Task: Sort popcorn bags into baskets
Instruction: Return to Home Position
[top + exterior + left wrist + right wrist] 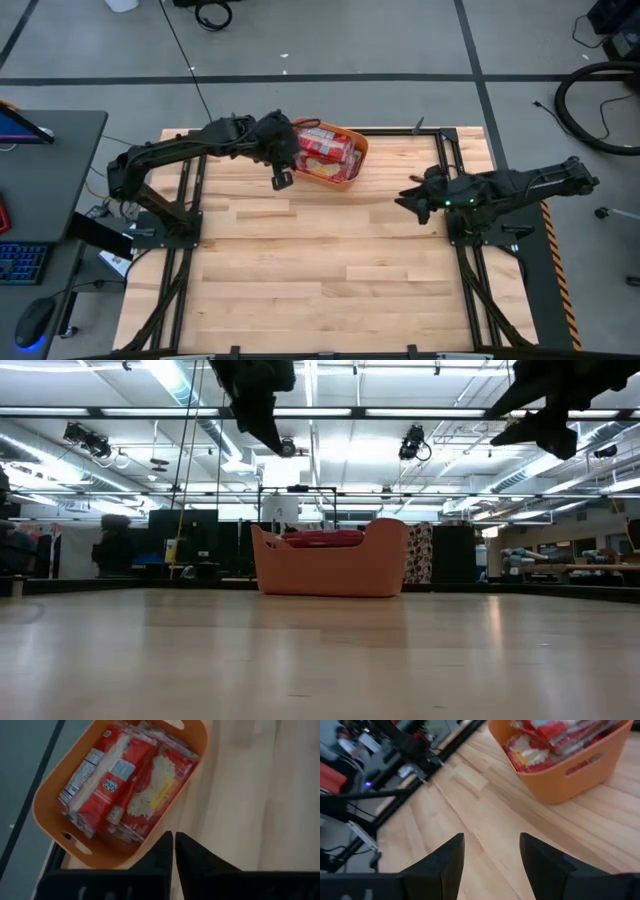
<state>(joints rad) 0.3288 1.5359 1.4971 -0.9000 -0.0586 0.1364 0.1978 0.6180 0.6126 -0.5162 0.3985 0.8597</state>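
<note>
Nearest us, the left gripper (pixel 173 836) has its two dark fingers pressed together with nothing between them. It hangs above the wooden desk (pixel 330 270) just beside the orange tub (pixel 352 168), on the side facing the desk's left edge. The tub stands at the desk's far edge, at about its middle. The red popcorn bags (pixel 135 785) lie stacked inside it. The right gripper (pixel 491 838), its fingers spread apart and empty, hangs raised near the desk's right edge, well apart from the tub.
</note>
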